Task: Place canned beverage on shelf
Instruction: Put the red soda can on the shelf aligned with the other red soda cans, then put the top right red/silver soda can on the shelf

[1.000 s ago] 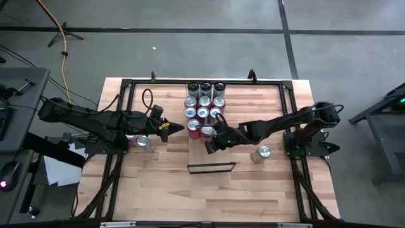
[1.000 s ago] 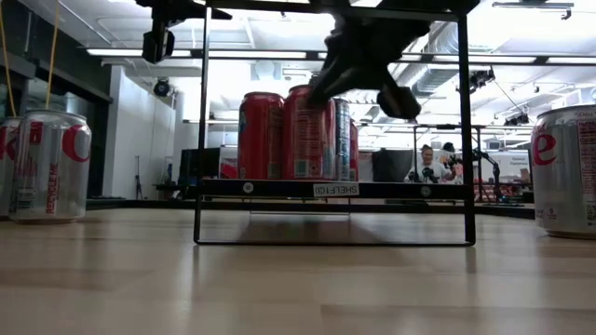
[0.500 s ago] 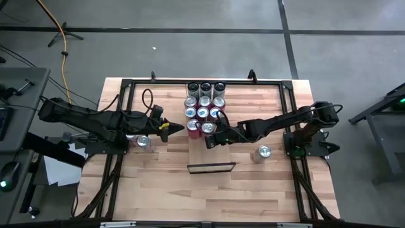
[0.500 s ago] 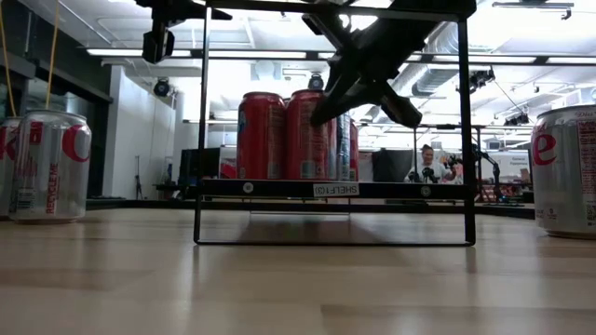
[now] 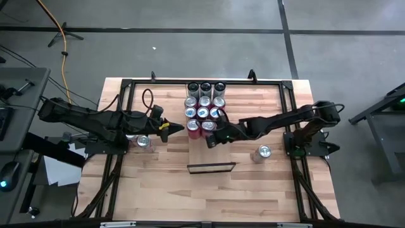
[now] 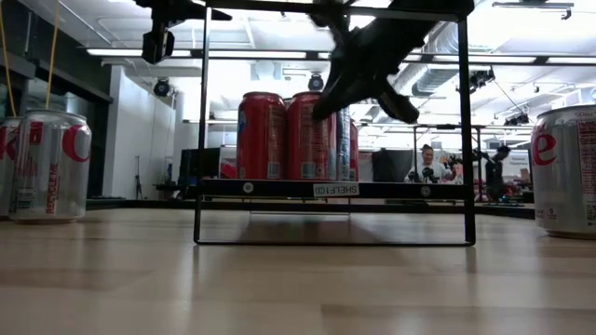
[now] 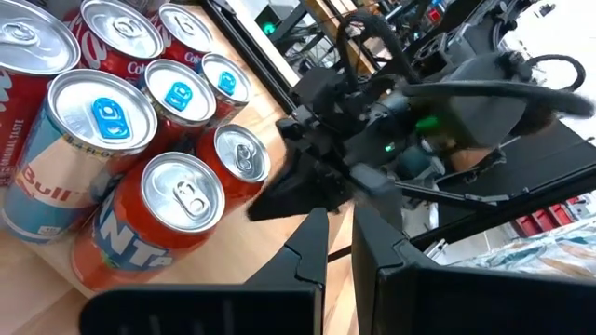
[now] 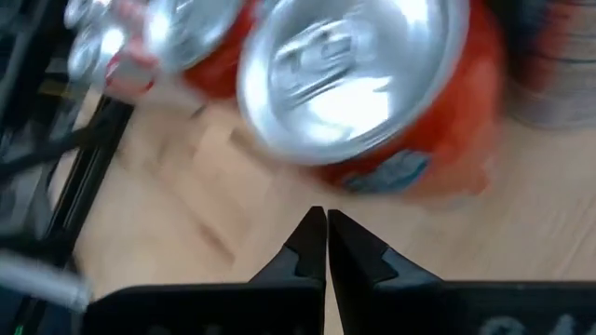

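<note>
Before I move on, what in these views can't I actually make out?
- Low view: rear cans on the shelf, hidden behind the front red cans and the right end effector.
- Right wrist view: orange can label, blurred.
- High view: Diet Coke can partly hidden under the left arm.
- Low view: Far-left and right cans cut off by edges.

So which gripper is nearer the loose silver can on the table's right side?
Right. The right gripper sits by the shelf's front cans, closer to the silver can; the left gripper is beyond the shelf.

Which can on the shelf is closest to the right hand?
The orange Fanta can in the shelf's front row; the shut right hand sits just beside it.
</note>
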Controlling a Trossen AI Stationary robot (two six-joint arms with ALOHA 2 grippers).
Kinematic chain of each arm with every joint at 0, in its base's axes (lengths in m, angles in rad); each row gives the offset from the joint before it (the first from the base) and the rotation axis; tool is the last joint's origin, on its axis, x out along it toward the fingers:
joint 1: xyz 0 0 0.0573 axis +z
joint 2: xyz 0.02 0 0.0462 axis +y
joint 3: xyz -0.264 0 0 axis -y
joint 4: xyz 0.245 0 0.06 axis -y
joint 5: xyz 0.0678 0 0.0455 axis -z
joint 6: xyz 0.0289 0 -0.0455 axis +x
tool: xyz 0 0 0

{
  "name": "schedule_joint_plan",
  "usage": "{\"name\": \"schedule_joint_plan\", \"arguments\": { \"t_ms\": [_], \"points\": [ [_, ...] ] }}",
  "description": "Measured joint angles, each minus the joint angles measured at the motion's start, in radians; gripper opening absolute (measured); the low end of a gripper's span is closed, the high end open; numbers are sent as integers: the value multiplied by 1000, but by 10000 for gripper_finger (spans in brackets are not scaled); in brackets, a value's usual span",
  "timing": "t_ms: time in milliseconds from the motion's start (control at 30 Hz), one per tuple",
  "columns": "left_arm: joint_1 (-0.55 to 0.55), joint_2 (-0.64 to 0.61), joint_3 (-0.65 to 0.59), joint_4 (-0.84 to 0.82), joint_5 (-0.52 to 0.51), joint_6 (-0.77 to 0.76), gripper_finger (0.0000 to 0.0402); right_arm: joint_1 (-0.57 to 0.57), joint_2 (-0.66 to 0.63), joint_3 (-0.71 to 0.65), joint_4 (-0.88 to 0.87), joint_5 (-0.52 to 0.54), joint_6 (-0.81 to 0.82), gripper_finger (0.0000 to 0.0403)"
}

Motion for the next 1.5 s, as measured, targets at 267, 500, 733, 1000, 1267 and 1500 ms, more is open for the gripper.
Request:
{"name": "schedule_joint_plan", "arguments": {
  "t_ms": [267,500,733,1000,1267,1500],
  "points": [
    [0,-72,0,-113,54,79,0,44,-247,0,-183,-18,-303,0],
    [-11,-119,0,-61,-32,285,0,110,-490,0,-374,185,-425,0],
    [-21,-64,0,102,-73,455,0,177,-603,0,-387,361,-517,0],
    [-21,31,-1,176,-59,471,0,198,-593,0,-386,394,-579,0],
    [-18,66,-85,441,-18,506,0,198,-585,0,-380,366,-610,0],
    [-6,66,-94,433,-19,488,0,192,-585,0,-380,341,-622,0]
  ]
}}
